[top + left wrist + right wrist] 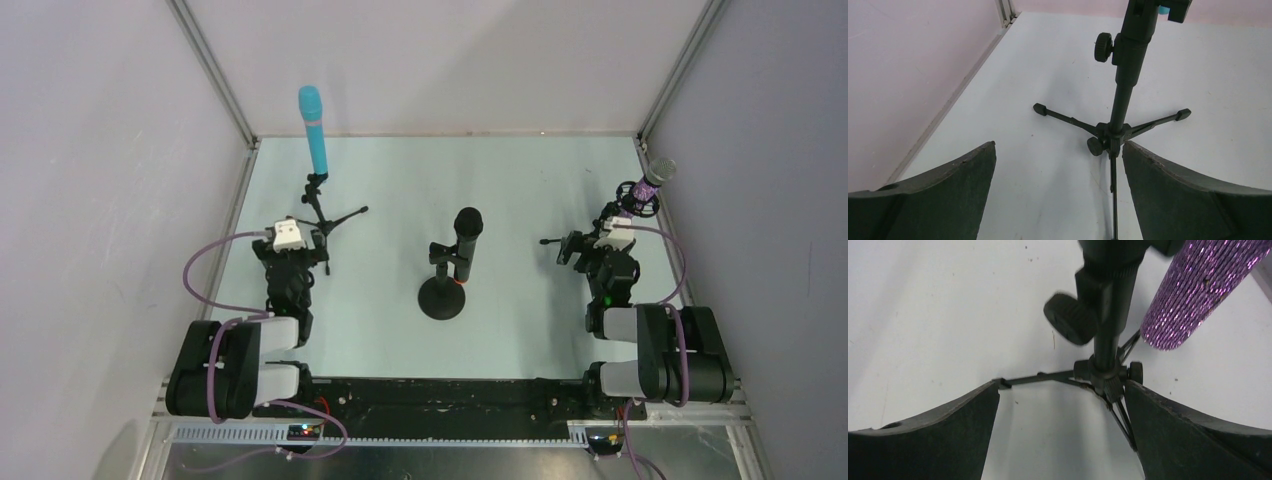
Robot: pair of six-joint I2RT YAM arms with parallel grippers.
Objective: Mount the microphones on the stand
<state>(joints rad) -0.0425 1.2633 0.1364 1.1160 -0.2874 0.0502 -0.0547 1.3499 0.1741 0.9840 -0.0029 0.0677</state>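
- A pale surface (530, 190) is boxed in by plain walls (90, 150) on the left, back and right, with metal rails (212, 75) rising at the two far corners.
- The blue microphone (313, 128) stands clipped in a tripod stand (322, 205) near the far left corner. Its head reaches above the surface's back edge.
- The black microphone (466, 238) sits in a round-base stand (441, 298) at the middle. It is well apart from both tripods, with open surface on either side.
- The purple glitter microphone (652, 180) tilts in a second tripod (1108, 340) close to the right edge. Its mesh head leans toward the right wall.
- The left hand (1059, 144) is spread wide and holds nothing. It sits low over the surface on the near side of the blue microphone's tripod, and one tripod leg runs back beside its right finger (1188, 200).
- The right hand (1062, 382) is spread wide and holds nothing. The second tripod's post stands just ahead between its fingers, with the purple body just beside the post.
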